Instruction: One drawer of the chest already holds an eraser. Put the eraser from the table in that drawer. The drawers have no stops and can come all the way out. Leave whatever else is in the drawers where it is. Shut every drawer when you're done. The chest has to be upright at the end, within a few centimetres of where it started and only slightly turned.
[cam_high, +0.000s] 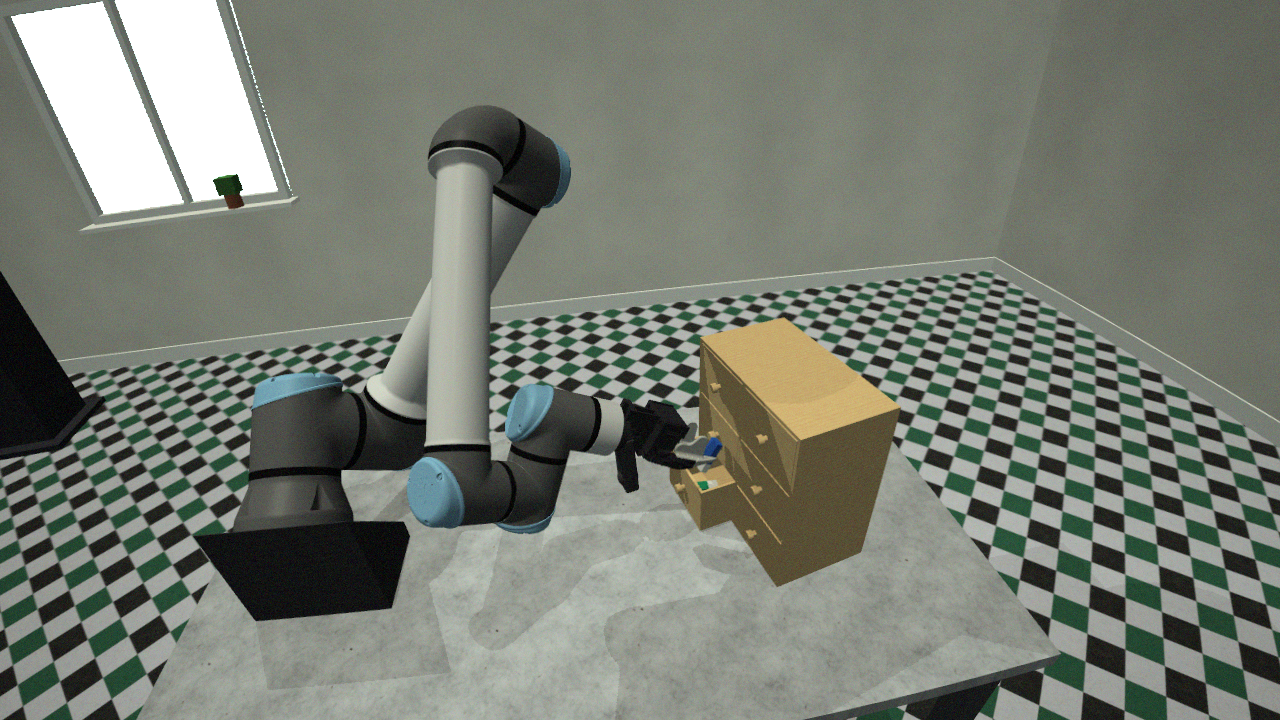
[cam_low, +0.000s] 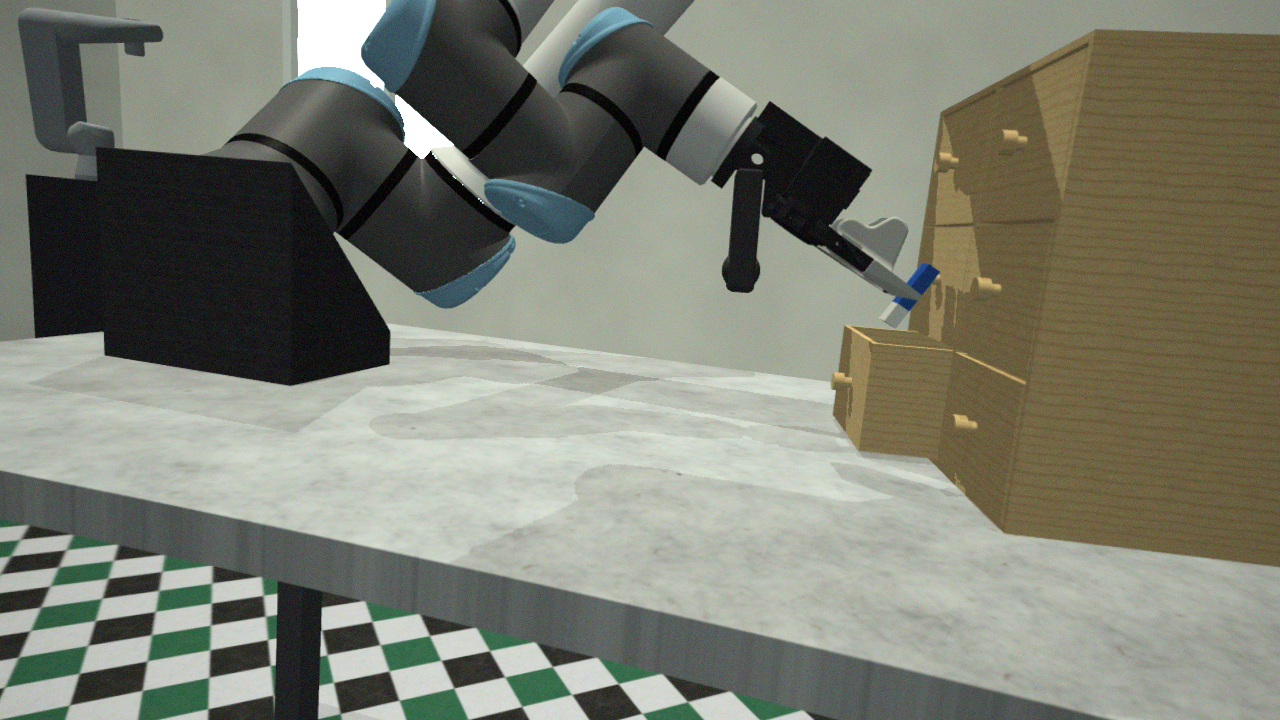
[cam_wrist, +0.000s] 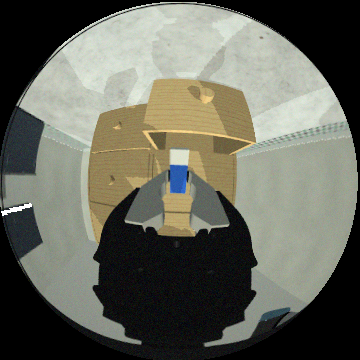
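The wooden chest (cam_high: 832, 483) (cam_low: 1154, 313) (cam_wrist: 120, 167) stands upright. Its bottom drawer (cam_high: 717, 510) (cam_low: 899, 398) (cam_wrist: 185, 107) in the far column is pulled out; the other drawers look shut. A green-and-white eraser (cam_high: 703, 485) lies inside that drawer; in the wrist view it is hidden. My gripper (cam_high: 704, 454) (cam_low: 907, 291) (cam_wrist: 178, 171) is shut on a blue-and-white eraser (cam_high: 713, 445) (cam_low: 921, 279) (cam_wrist: 178, 181). It holds this eraser tilted, white end down, above the open drawer and close to the chest's front.
A middle-row knob (cam_low: 936, 284) is right behind the held eraser. Knobs of the near column (cam_high: 756, 489) (cam_low: 987, 286) stick out beside the gripper. The arm's black pedestal (cam_high: 308, 573) (cam_low: 196, 268) stands at the other end of the table (cam_high: 537, 662) (cam_low: 716, 555).
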